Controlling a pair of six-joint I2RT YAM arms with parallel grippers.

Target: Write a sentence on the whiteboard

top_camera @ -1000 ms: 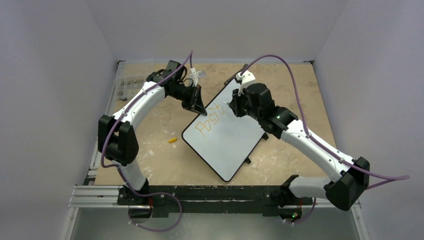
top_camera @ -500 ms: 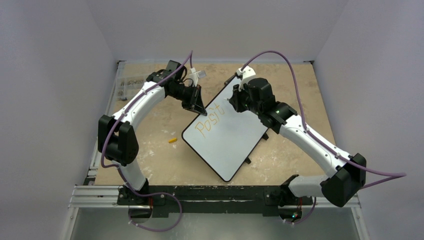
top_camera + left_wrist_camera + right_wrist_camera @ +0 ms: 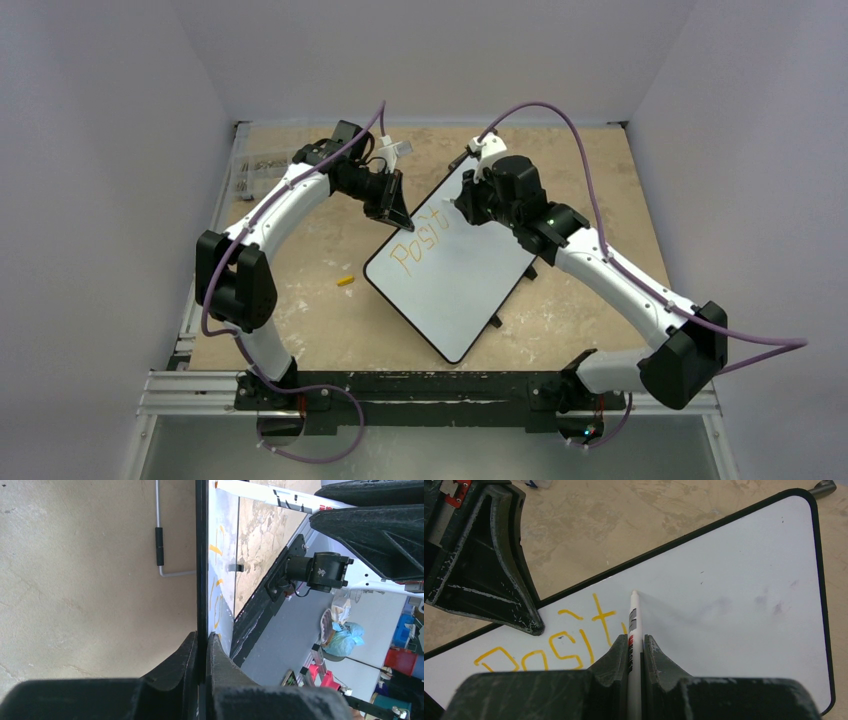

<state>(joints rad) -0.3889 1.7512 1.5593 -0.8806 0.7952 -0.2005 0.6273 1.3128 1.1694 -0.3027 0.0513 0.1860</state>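
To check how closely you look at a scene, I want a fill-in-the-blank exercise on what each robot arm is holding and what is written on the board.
1. The right gripper is shut on a white ____.
2. The left gripper is shut on the black-framed ____.
3. The orange-yellow lettering so far reads ____.

Missing words: marker; whiteboard; Posit.

The whiteboard [image 3: 455, 285] is held up diagonally above mid-table [image 3: 300, 325], between the two arms.
The left gripper [image 3: 201, 636] is clamping its far-left edge, just beside the sentence [image 3: 418, 243]. The right gripper [image 3: 631, 642] is holding a marker [image 3: 633, 617], whose tip is touching the board just right of the last letter. A small loose piece [image 3: 345, 281] is lying left of the board.
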